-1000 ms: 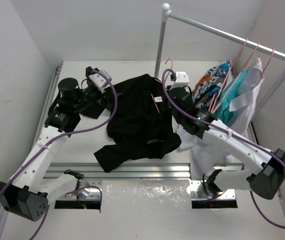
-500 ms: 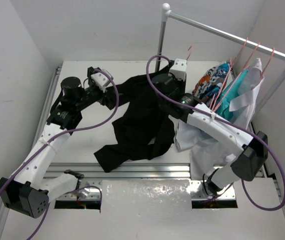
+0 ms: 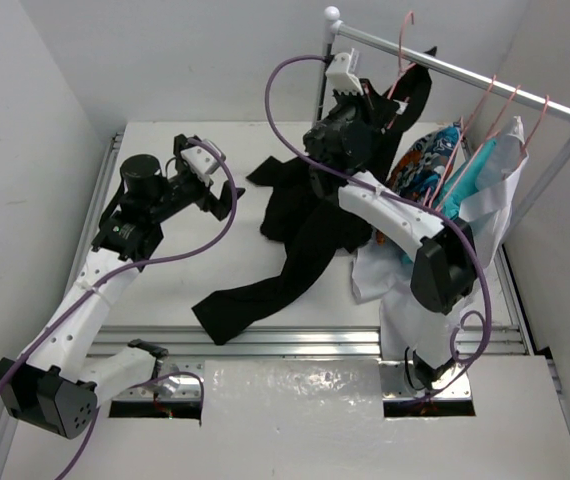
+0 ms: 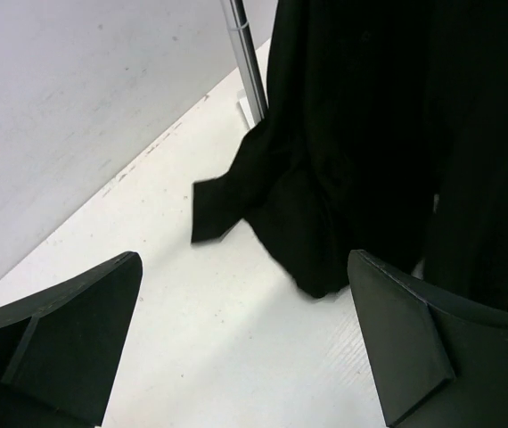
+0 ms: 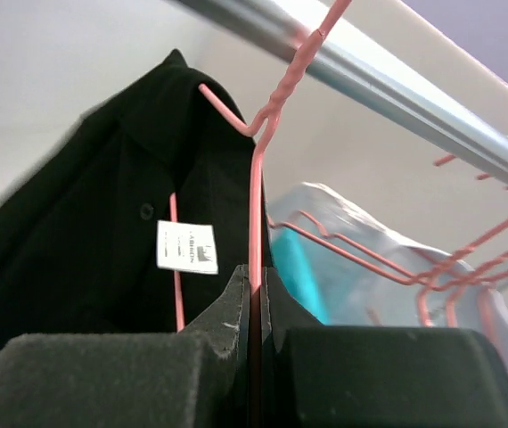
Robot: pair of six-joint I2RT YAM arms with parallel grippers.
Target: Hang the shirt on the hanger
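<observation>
The black shirt [image 3: 315, 215] hangs from the pink hanger [image 3: 403, 45], and its lower part trails onto the table toward the front left. My right gripper [image 3: 377, 100] is raised beside the rack rail and shut on the hanger's wire [image 5: 256, 178] just below the twisted neck. The shirt's collar [image 5: 85, 232] with its white label [image 5: 186, 247] drapes over the hanger. The hook crosses the rail [image 5: 370, 80]; whether it rests on it I cannot tell. My left gripper [image 3: 227, 200] stands open above the table [image 4: 236, 339], left of the shirt [image 4: 370, 134], holding nothing.
More pink hangers on the rail [image 3: 465, 72] carry a patterned garment [image 3: 425, 165], a teal one [image 3: 465, 200] and a white one [image 3: 405, 290]. The rack's post [image 3: 320, 90] stands behind the shirt. Walls close in left and back. A metal rail [image 3: 295, 340] runs along the front.
My right arm has lifted the hanger and shirt off the table up to the rack rail; the shirt now hangs stretched. The left gripper has stayed open in about the same place.
</observation>
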